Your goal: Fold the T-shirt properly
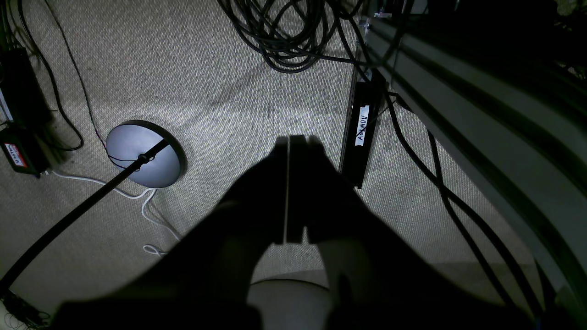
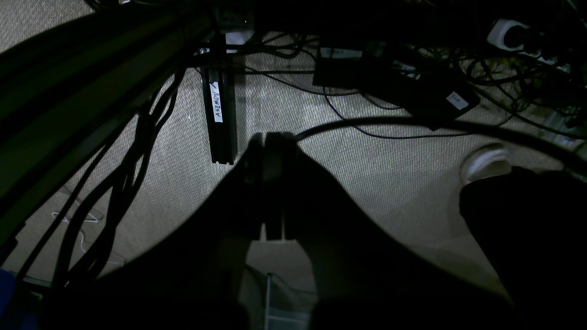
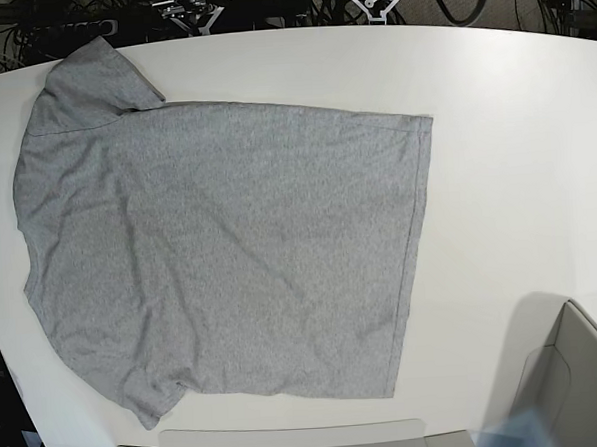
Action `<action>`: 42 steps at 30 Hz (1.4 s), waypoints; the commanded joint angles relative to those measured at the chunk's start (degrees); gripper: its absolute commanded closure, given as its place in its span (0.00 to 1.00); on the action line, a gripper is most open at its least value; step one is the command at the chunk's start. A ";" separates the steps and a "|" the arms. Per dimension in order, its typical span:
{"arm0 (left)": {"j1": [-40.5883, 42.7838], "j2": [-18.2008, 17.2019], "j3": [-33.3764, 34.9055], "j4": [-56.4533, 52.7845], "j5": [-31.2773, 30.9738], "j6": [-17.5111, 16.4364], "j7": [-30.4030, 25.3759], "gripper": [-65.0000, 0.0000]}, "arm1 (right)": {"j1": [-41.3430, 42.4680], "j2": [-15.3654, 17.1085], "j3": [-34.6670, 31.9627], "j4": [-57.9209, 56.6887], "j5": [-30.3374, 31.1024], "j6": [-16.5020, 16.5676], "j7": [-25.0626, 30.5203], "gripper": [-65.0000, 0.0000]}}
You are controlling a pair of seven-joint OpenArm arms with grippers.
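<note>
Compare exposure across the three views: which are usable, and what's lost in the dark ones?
Base view: bright and even, the T-shirt crisp on the white table. Left wrist view: underexposed, the left gripper a black silhouette against lit carpet, jaws together. Right wrist view: also underexposed, the right gripper a black silhouette, cables still plain against the carpet.

One T-shirt (image 3: 230, 257), one table (image 3: 514, 122), two pincers: left (image 1: 288, 140), right (image 2: 265, 136).

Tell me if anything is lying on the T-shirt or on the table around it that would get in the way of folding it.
Nothing visible does. The T-shirt lies spread flat, plain side up, on the white table with nothing on it. Both grippers show just past the table's far edge in the base view; both wrist cameras look at the carpeted floor.
</note>
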State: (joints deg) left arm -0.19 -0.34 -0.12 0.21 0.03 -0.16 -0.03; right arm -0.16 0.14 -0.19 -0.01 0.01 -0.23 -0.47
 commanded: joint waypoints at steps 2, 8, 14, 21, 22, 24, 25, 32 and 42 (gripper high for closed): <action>-0.12 -0.14 -0.10 0.19 0.19 0.47 -0.36 1.00 | 0.21 0.17 0.14 0.14 0.21 0.19 -0.01 1.00; 0.32 -0.14 -0.28 0.19 0.01 0.56 -4.41 1.00 | -0.23 0.25 0.14 0.32 0.30 0.19 0.25 1.00; 5.77 -0.23 -0.19 0.01 0.01 0.38 -22.69 1.00 | -2.34 0.25 0.23 0.41 0.30 0.19 6.67 1.00; 13.33 -0.23 -0.19 -0.08 0.01 0.38 -45.81 1.00 | -9.81 1.31 0.05 0.23 0.12 0.19 29.88 1.00; 14.56 -0.23 -0.19 -0.08 0.01 0.38 -49.68 1.00 | -11.04 1.31 0.14 0.23 0.12 0.19 33.57 1.00; 16.14 -0.23 -0.19 -0.08 0.01 0.38 -55.57 1.00 | -13.24 2.19 0.14 0.23 0.12 0.19 40.43 1.00; 16.93 -0.23 -0.19 -0.16 0.01 0.38 -58.21 1.00 | -14.12 2.54 0.14 0.14 0.12 0.19 43.50 1.00; 22.30 -0.23 -0.10 -0.16 0.10 0.38 -76.41 1.00 | -21.51 4.03 0.14 0.41 0.30 0.19 66.98 1.00; 36.45 -1.38 -0.19 18.47 0.01 0.38 -76.76 1.00 | -35.75 5.44 0.32 20.63 4.16 0.54 66.62 1.00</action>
State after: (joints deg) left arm 34.92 -1.48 -0.30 18.70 0.03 0.10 -74.28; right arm -34.57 5.56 0.03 21.15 4.58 0.03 64.34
